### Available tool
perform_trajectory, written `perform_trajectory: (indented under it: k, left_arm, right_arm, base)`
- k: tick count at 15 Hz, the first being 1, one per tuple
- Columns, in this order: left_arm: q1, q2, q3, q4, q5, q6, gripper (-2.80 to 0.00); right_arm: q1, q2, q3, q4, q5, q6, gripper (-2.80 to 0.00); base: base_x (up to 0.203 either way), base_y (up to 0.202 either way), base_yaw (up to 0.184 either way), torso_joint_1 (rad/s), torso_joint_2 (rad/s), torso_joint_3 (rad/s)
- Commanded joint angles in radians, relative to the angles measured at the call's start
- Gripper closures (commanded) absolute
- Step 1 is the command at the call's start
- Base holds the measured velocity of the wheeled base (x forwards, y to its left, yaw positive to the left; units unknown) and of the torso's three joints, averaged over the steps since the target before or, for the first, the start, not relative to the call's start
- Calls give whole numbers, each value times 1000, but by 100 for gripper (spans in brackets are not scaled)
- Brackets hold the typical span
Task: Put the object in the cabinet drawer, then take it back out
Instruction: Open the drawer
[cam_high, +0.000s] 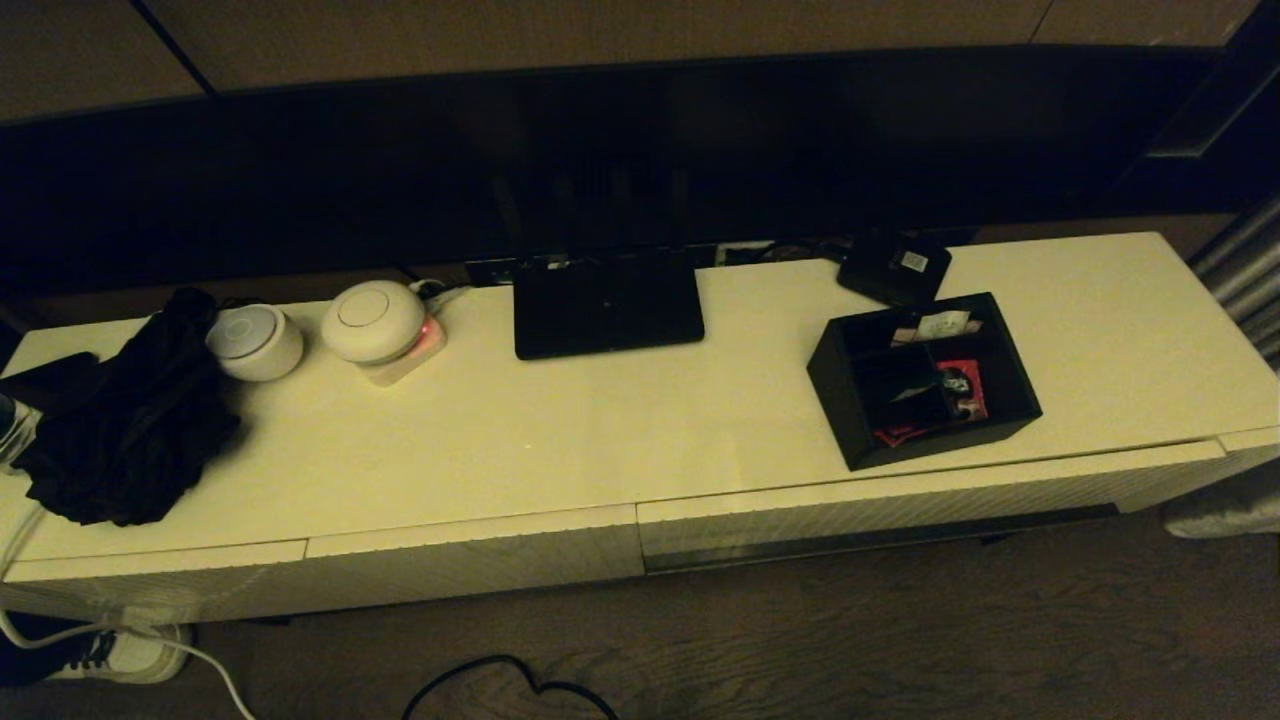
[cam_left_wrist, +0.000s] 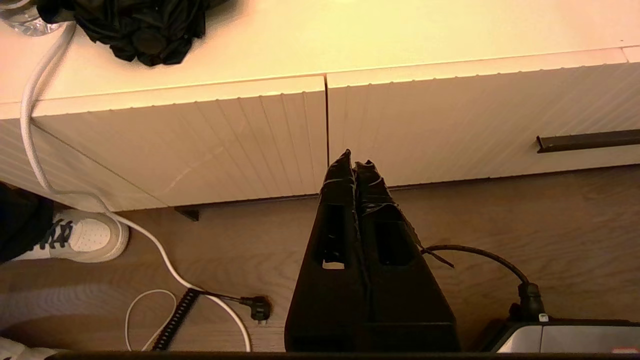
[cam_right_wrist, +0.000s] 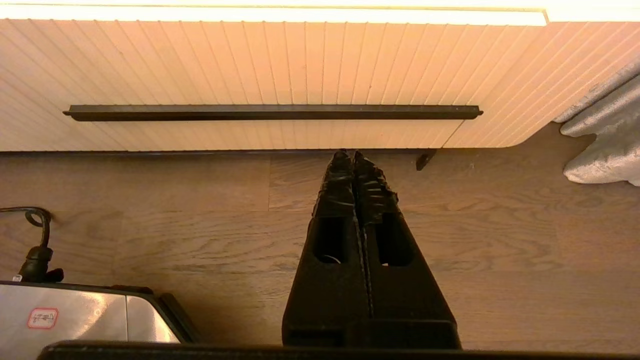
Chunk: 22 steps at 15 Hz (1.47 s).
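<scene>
The black open-top box (cam_high: 924, 378) with inner dividers sits on the cabinet top (cam_high: 600, 420) at the right, near the front edge, with red and white packets showing inside. Below it the wide right drawer (cam_high: 900, 510) with a white ribbed front (cam_right_wrist: 280, 65) and a dark bar handle (cam_right_wrist: 272, 112) is closed. My left gripper (cam_left_wrist: 354, 162) is shut and empty, low above the floor in front of the seam between the two drawer fronts. My right gripper (cam_right_wrist: 353, 156) is shut and empty, low in front of the right drawer, below its handle. Neither arm shows in the head view.
A small flat black device (cam_high: 893, 264) with a white label lies behind the box. A black router (cam_high: 607, 300) stands at mid-back. Two white round devices (cam_high: 373, 320) and a black cloth (cam_high: 130, 420) lie at the left. Cables (cam_left_wrist: 150, 240) and a white shoe (cam_left_wrist: 82, 235) are on the floor.
</scene>
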Motion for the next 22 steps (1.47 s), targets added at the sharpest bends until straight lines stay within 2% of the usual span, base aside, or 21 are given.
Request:
perform_trajectory:
  k: [1, 6, 10, 15, 18, 22]
  left_arm:
    - [0, 0, 3, 0, 0, 0, 0]
    - [0, 0, 3, 0, -1, 0, 0]
    - [0, 0, 3, 0, -1, 0, 0]
    - [0, 0, 3, 0, 0, 0, 0]
    - [0, 0, 3, 0, 0, 0, 0]
    - [0, 0, 3, 0, 0, 0, 0]
  right_arm:
    - [0, -2, 1, 0, 1, -3, 0]
    - [0, -1, -41, 56, -1, -14, 0]
    - [0, 128, -304, 239, 31, -15, 0]
    - [10, 531, -675, 298, 57, -20, 0]
    - [15, 769, -826, 320, 63, -93, 0]
    - [70, 1020, -885, 327, 67, -272, 0]
  base:
    - [0, 0, 0, 0, 0, 0]
    - [0, 0, 0, 0, 0, 0]
    - [0, 0, 0, 0, 0, 0]
    - [0, 0, 0, 0, 0, 0]
    - [0, 0, 0, 0, 0, 0]
    - [0, 0, 0, 0, 0, 0]
